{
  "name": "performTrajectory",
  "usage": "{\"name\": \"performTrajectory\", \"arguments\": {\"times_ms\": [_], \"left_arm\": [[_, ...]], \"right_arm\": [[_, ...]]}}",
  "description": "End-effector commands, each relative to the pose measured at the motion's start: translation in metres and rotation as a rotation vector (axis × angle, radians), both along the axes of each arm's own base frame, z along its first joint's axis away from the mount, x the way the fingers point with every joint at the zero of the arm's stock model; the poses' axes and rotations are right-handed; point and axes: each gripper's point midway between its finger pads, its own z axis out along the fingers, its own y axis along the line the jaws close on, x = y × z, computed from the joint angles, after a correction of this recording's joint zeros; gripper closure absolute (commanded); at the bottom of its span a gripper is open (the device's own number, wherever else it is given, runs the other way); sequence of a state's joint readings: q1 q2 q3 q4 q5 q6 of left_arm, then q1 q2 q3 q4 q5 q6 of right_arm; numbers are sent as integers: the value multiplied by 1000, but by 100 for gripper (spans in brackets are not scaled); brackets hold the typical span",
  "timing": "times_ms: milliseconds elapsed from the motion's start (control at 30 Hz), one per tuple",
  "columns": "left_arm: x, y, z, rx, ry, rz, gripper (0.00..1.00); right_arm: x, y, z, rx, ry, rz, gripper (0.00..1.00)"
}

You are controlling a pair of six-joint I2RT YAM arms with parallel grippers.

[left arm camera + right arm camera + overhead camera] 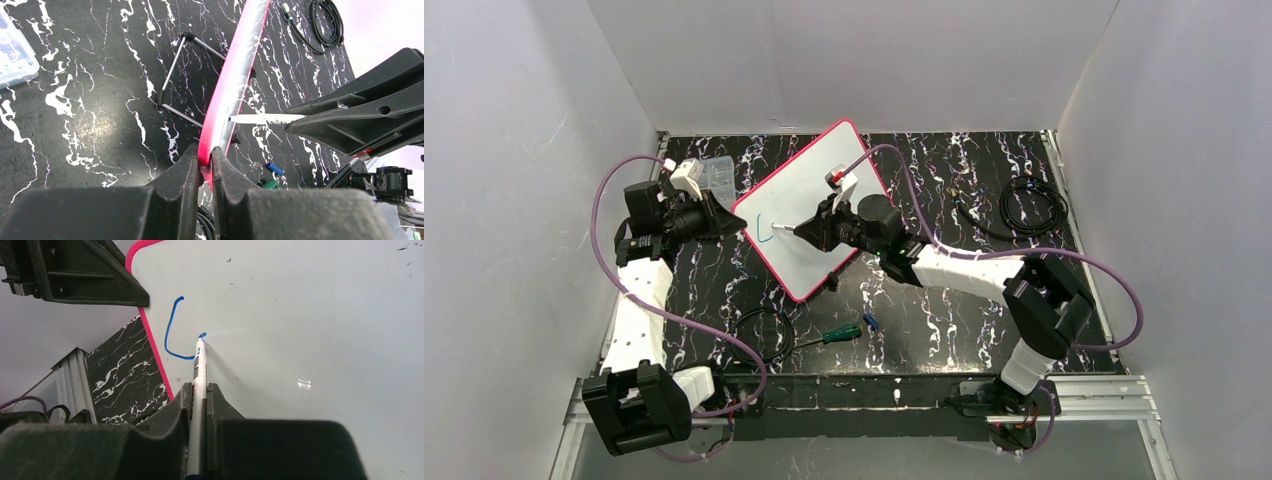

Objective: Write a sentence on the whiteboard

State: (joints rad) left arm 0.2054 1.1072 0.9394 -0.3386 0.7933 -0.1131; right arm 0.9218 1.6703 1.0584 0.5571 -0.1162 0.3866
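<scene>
The left gripper (205, 152) clamps the pink edge of the whiteboard (809, 180), which stands propped at the table's (944, 310) eleven o'clock. Of the sentence (170, 330), only one blue letter is written. At its three o'clock, the right gripper (200, 390), clamped on the marker (200, 362), sets the tip down. Most of the writing looks left to do.

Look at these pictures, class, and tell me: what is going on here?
The left pincer clamps the pink rim of the whiteboard, steadying it. The right pincer grips a marker whose tip touches the board. Writing has only begun: one curved blue stroke, like a C, sits near the board's edge.
</scene>
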Motion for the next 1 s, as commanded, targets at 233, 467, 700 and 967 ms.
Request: {"name": "performTrajectory", "arguments": {"times_ms": [233, 467, 700, 967], "left_arm": [[-3, 3, -1, 42, -18, 1, 100], [-4, 4, -2, 44, -17, 1, 100], [-4, 3, -1, 44, -19, 0, 100], [-3, 4, -1, 46, -19, 0, 100]], "right_arm": [[1, -14, -10, -25, -4, -40, 99], [14, -22, -1, -21, -29, -126, 99], [20, -16, 14, 5, -55, -126, 99], [9, 1, 19, 31, -61, -24, 99]]}}
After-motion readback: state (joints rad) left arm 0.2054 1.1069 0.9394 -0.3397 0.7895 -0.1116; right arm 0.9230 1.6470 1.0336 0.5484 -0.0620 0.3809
